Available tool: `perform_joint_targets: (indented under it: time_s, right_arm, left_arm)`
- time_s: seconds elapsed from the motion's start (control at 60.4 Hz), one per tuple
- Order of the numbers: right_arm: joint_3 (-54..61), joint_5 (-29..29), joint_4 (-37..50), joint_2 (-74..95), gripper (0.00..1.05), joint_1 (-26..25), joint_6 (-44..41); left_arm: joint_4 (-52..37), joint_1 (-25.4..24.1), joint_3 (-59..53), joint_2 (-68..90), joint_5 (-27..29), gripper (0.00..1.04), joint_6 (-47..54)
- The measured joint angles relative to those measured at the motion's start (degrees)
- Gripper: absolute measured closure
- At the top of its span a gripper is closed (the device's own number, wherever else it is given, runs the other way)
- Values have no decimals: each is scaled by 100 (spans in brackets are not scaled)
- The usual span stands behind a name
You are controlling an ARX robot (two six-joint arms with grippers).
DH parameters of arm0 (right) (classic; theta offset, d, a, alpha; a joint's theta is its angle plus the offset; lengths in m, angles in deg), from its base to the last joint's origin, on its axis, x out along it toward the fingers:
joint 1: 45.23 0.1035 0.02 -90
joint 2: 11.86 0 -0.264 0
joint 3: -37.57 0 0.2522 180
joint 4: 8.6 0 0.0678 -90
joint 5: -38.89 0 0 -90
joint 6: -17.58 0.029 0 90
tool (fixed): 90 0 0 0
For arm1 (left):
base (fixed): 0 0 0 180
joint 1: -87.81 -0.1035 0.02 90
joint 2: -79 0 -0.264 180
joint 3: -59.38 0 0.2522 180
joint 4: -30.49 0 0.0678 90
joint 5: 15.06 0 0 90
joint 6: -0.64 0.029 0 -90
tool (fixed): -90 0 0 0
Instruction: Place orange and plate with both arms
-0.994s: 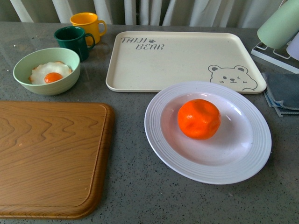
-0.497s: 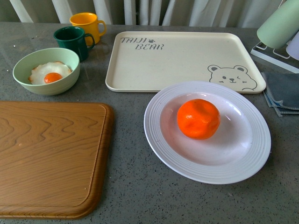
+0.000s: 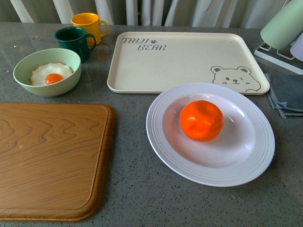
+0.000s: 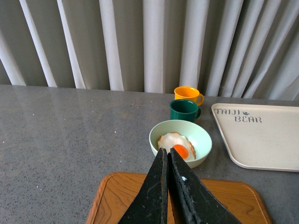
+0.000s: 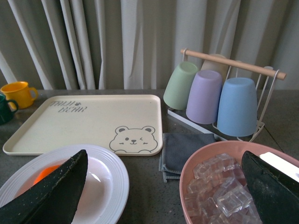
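Your orange stayed on the plate, unmoved since before; your left end effector was pressed together, your right end effector spread wide.

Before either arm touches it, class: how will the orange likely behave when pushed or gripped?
The orange is round, so a push would probably roll it inside the plate. Its glossy skin looks slippery; a narrow pinch might slip. The lumpy surface hints it gives slightly.

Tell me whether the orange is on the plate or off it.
On it. The orange rests in the well of the plate, ribbed rim all around it.
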Motion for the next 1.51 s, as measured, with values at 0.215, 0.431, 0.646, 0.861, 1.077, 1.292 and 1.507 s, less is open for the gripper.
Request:
perform_joint_targets:
  time_s: [0.215,0.431,0.646,0.861,1.077,1.292,1.507]
  right_arm:
    - [0,0,0,0,9,0,0]
    - [0,-2,0,0,9,0,0]
    - [0,0,0,0,9,0,0]
    - [0,-2,0,0,9,0,0]
    - [0,-2,0,0,9,0,0]
    - [-994,809,-2396,2520,9,-190,1366]
    - [-994,986,-1019,4562,9,11,1989]
  left_arm:
    - [374,0,0,-380,0,103,0]
    - [1464,0,0,-1335,-4,103,2]
    - [1508,-4,0,-1410,0,103,4]
    - [1508,-4,0,-1412,0,92,2]
    - [1508,-4,0,-1412,0,43,2]
    - [1508,-4,0,-1412,0,9,17]
    - [1508,-4,0,-1412,0,9,17]
